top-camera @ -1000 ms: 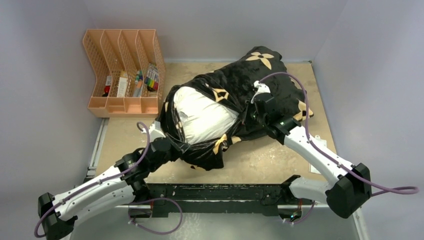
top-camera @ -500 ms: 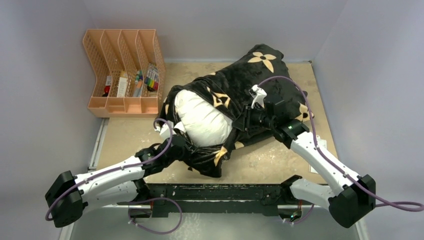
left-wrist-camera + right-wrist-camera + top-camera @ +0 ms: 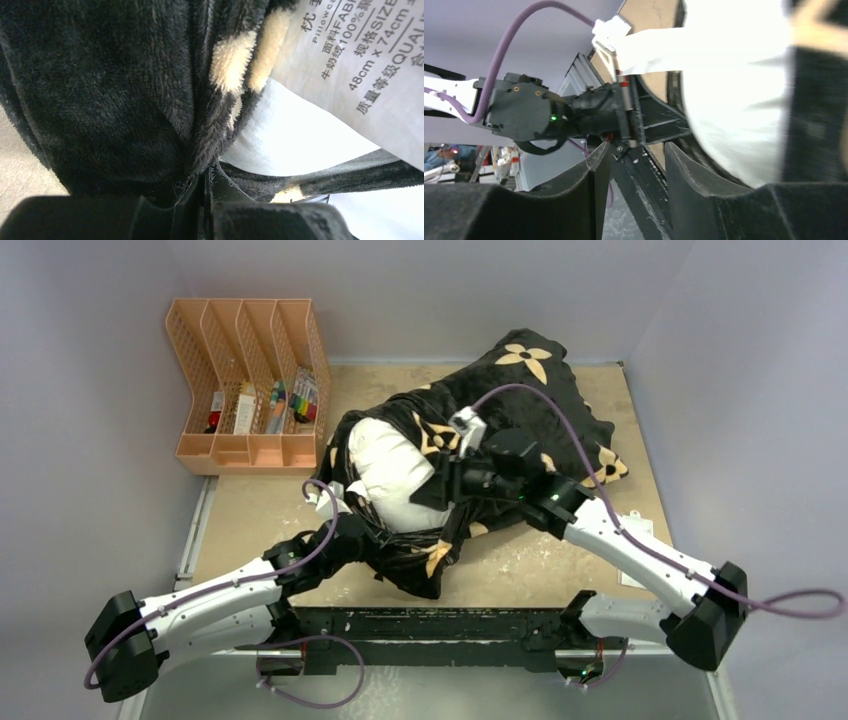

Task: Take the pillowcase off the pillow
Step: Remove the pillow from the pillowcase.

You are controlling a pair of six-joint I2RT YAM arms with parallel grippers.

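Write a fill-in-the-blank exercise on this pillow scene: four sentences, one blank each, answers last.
1. The pillowcase leaves a plain ____ pillow showing at its open end.
2. The left gripper is shut on the black plush ____.
3. The right gripper is open, with ____ between its fingers.
4. The orange organizer stands at the table's far ____ corner.

Missing words: white; pillowcase; nothing; left.
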